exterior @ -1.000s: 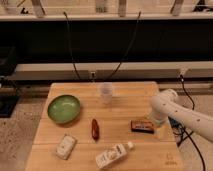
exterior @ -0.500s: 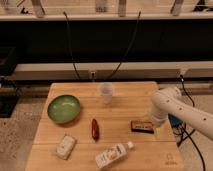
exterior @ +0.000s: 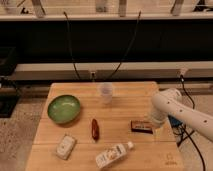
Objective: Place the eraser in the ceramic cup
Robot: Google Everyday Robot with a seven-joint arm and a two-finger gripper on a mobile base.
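Note:
The eraser (exterior: pixel 141 126), a small dark block with a reddish-brown top, lies flat on the right half of the wooden table (exterior: pixel 125 107). The ceramic cup (exterior: pixel 105 93), small, pale and without a handle, stands upright at the back middle of the table, well to the left of and behind the eraser. My gripper (exterior: pixel 154 123) is at the end of the white arm (exterior: pixel 172 107) that reaches in from the right. It sits low at the eraser's right end, and the arm hides most of it.
A wide green bowl (exterior: pixel 63 108) stands at the left. A dark red oblong item (exterior: pixel 94 129) lies in the middle, a white packet (exterior: pixel 65 146) at front left, and a white bottle (exterior: pixel 114 154) lies on its side at the front. Black cables hang behind the table.
The arm's end has shifted slightly left and higher at the eraser's right end. The eraser has not moved. The cup and other objects have not moved.

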